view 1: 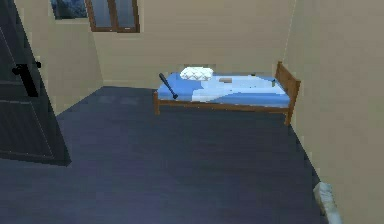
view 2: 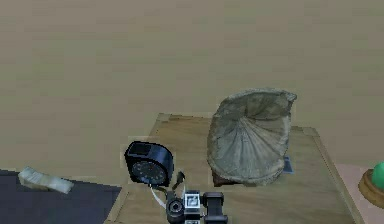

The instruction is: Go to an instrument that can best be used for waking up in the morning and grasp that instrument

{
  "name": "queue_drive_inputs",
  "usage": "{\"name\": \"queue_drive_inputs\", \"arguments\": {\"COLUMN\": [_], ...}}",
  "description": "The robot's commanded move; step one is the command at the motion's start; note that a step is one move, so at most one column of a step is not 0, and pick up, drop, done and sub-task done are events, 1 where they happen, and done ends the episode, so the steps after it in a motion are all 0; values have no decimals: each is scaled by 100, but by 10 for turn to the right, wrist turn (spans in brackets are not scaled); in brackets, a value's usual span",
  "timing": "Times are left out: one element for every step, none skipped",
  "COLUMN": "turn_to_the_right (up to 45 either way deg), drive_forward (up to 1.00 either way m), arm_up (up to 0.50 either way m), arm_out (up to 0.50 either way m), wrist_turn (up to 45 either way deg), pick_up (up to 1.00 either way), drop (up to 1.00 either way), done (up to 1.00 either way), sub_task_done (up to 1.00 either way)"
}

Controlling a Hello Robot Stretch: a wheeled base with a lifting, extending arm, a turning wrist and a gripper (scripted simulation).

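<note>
The hand [view 2: 168, 192] sits at five o'clock of the alarm clock [view 2: 148, 163], grip impossible to tell; it looks light, rigid, slick, so take the rim.

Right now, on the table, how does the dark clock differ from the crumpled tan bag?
The clock is dark and smooth; the tan bag is pale and crumpled. The clock is far smaller than the bag. The clock stands by the table's left edge, the bag nearer its middle. Both rest on it.
</note>
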Motion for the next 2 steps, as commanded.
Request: {"name": "queue_drive_inputs", "arguments": {"turn_to_the_right": [0, 0], "drive_forward": [0, 0], "arm_up": [10, 0], "arm_out": [0, 0], "wrist_turn": [0, 0], "pick_up": [0, 0], "drop": [0, 0], "done": [0, 100], "sub_task_done": [0, 0]}}
